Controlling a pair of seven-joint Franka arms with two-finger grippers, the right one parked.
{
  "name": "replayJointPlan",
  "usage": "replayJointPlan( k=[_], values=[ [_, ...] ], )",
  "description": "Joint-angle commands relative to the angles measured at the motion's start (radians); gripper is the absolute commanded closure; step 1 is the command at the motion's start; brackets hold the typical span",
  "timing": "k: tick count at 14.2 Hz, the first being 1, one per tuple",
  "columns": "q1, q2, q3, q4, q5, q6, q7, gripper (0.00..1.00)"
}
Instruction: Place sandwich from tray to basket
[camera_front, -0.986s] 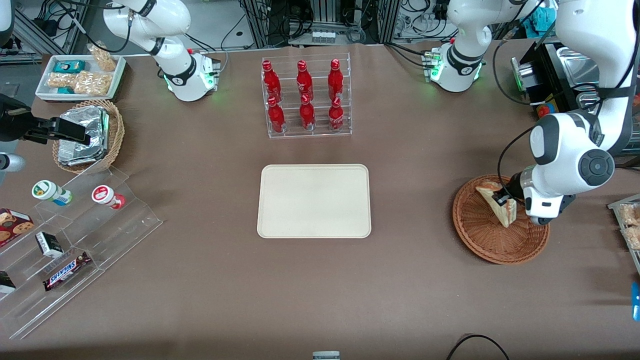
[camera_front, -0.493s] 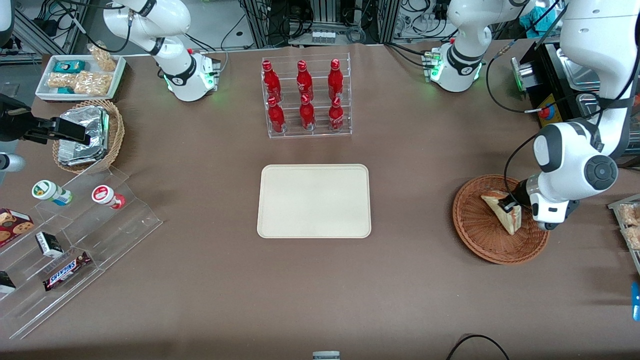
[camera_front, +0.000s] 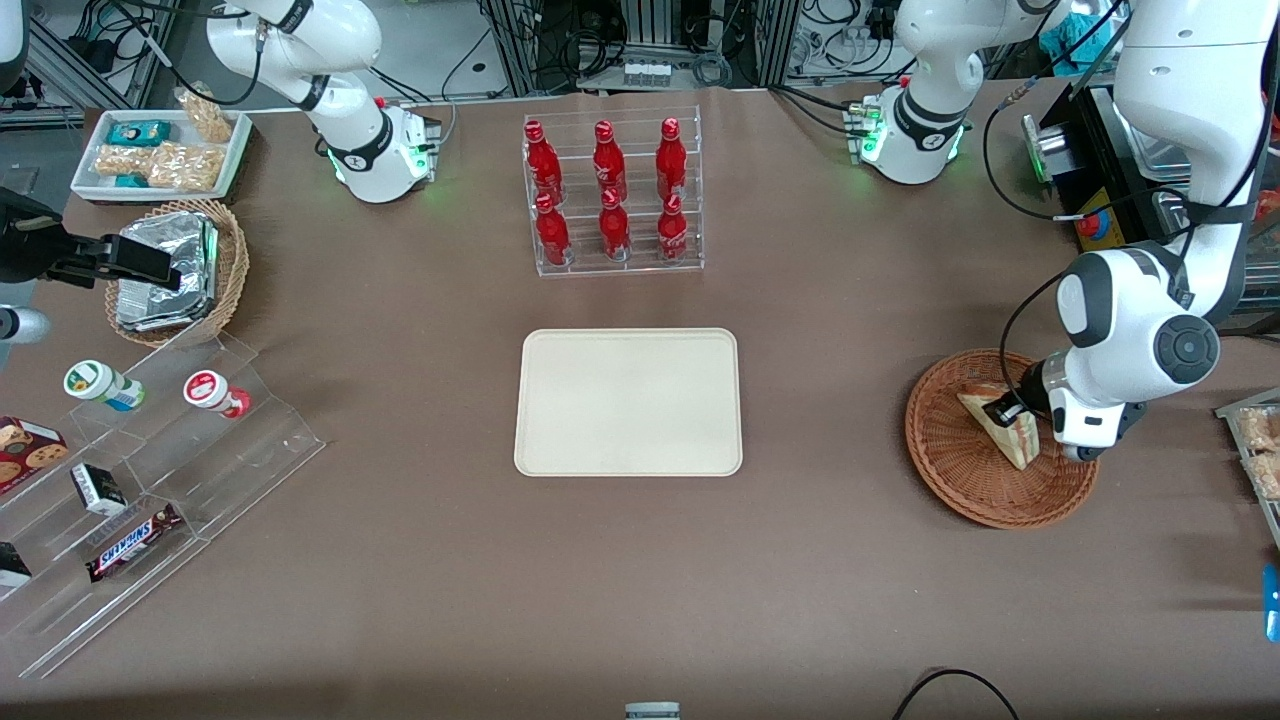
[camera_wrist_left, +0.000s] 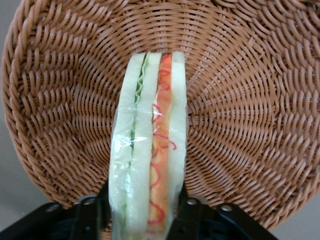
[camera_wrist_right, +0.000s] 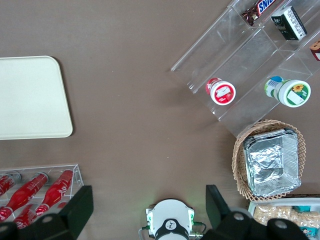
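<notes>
The tabletop (camera_front: 800, 580) is coloured plain brown. Near its edge at the working arm's end, the basket (camera_front: 990, 495) is woven in orange-brown rings. In it, the sandwich (camera_wrist_left: 161, 130) is striped white, green and orange, with red squiggles drawn on the orange. At the sandwich, the tool (camera_front: 1003, 408) is coloured black. Mid-tabletop, the flat board (camera_front: 628, 402) is coloured cream.
</notes>
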Motion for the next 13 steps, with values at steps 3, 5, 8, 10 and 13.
replayJointPlan(
  k=[3, 5, 8, 10, 13],
  values=[
    [-0.032, -0.073, -0.006, 0.019, 0.009, -0.099, 0.007, 0.00],
    [-0.044, -0.131, -0.006, 0.069, 0.009, -0.200, 0.007, 0.00],
    [-0.046, -0.233, -0.006, 0.201, 0.008, -0.502, 0.132, 0.00],
    [-0.047, -0.245, -0.021, 0.331, 0.006, -0.681, 0.221, 0.00],
    [-0.047, -0.242, -0.058, 0.542, 0.006, -0.958, 0.345, 0.00]
  ],
)
